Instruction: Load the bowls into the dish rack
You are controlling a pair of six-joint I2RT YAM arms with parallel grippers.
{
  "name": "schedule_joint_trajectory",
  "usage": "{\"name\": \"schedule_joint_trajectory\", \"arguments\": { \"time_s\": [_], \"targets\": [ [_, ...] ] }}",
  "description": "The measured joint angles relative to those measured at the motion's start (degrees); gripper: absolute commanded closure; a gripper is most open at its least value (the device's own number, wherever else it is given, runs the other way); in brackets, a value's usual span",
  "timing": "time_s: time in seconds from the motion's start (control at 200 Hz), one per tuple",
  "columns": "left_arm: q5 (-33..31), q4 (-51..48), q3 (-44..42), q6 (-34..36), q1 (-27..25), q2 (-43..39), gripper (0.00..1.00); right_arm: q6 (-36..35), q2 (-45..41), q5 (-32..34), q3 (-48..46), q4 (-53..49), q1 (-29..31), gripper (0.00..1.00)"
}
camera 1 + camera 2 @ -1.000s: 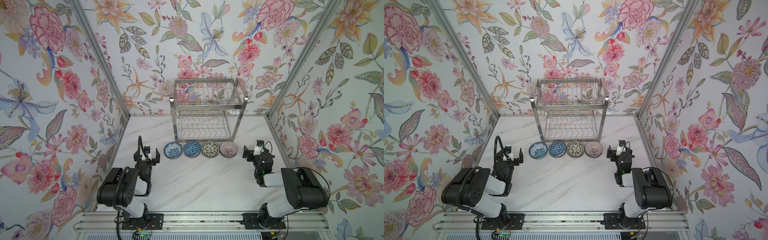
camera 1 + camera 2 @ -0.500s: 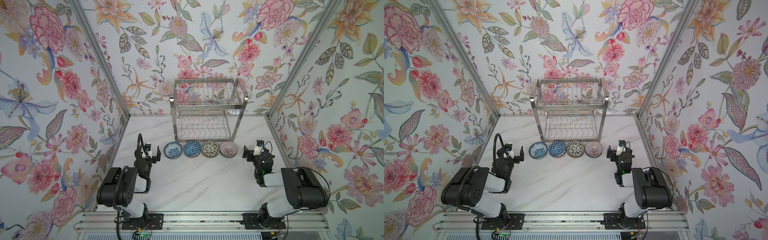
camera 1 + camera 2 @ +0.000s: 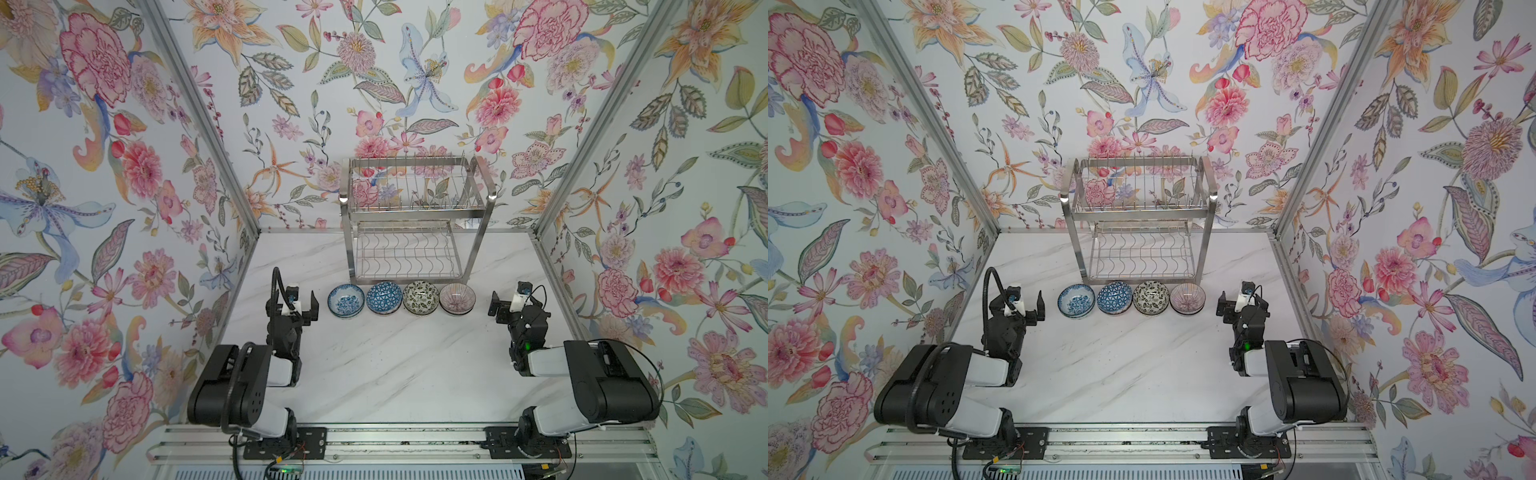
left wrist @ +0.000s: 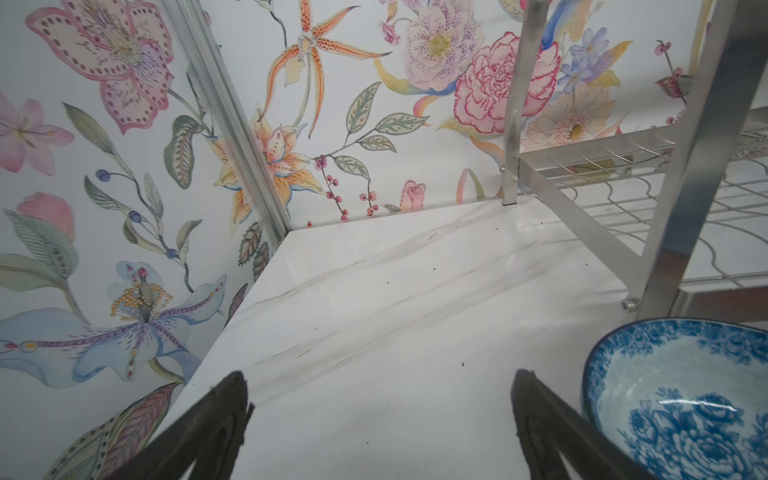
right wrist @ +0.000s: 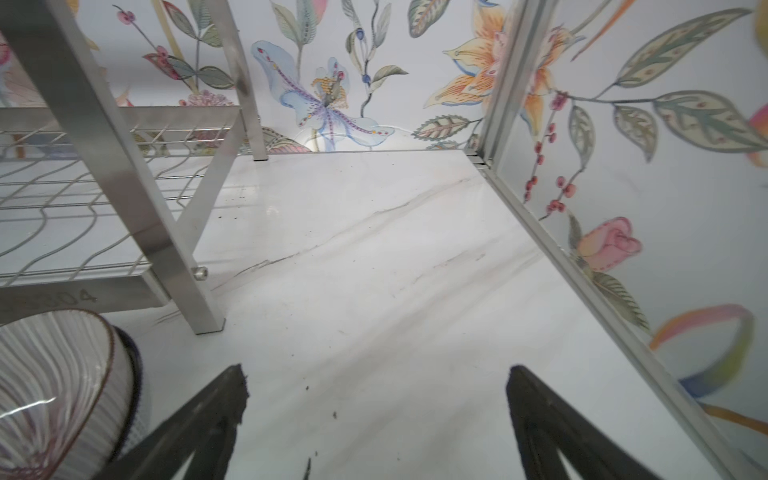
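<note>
Several bowls stand upright in a row on the white marble table, just in front of the dish rack (image 3: 413, 216) (image 3: 1138, 216): blue floral bowl (image 3: 345, 300), blue triangle bowl (image 3: 385, 297), black-and-white floral bowl (image 3: 421, 296), pink-lined bowl (image 3: 457, 297). Both rack shelves are bare. My left gripper (image 3: 293, 309) (image 4: 380, 386) is open and empty, low over the table just left of the blue floral bowl (image 4: 681, 399). My right gripper (image 3: 513, 309) (image 5: 376, 382) is open and empty, to the right of the pink-lined bowl (image 5: 54, 386).
Flowered walls with metal corner posts (image 3: 199, 116) (image 3: 598, 120) close in the table on three sides. The rack's front legs (image 4: 685, 187) (image 5: 104, 145) stand right behind the end bowls. Both arm bases sit on a rail (image 3: 374, 440) at the front edge.
The left gripper has edged slightly forward toward the rack. The right arm has shifted slightly, and the bowls have not moved.
</note>
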Motion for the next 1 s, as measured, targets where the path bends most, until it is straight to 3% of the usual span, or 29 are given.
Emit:
{"name": "schedule_joint_trajectory", "arguments": {
  "time_s": [0.13, 0.29, 0.596, 1.001],
  "targets": [
    [-4.02, -14.51, 7.87, 0.33, -5.55, -12.46, 0.01, 0.2, -13.64, 6.14, 4.66, -16.48, 5.84, 0.01],
    [-5.03, -31.71, 21.42, -1.86, -8.46, -16.52, 0.0, 0.5, -21.31, 7.98, 16.83, -31.91, 13.11, 0.01],
    [-1.25, -56.52, 25.22, -8.17, -9.03, -17.27, 0.01, 1.31, -17.84, 7.58, 32.02, -56.39, 25.97, 0.01],
    [1.01, -65.53, 27.19, -10.45, -13.03, -14.01, 0.01, 1.97, -16.31, 9.46, 33.7, -63.6, 30.27, 0.01]
  ]
}}
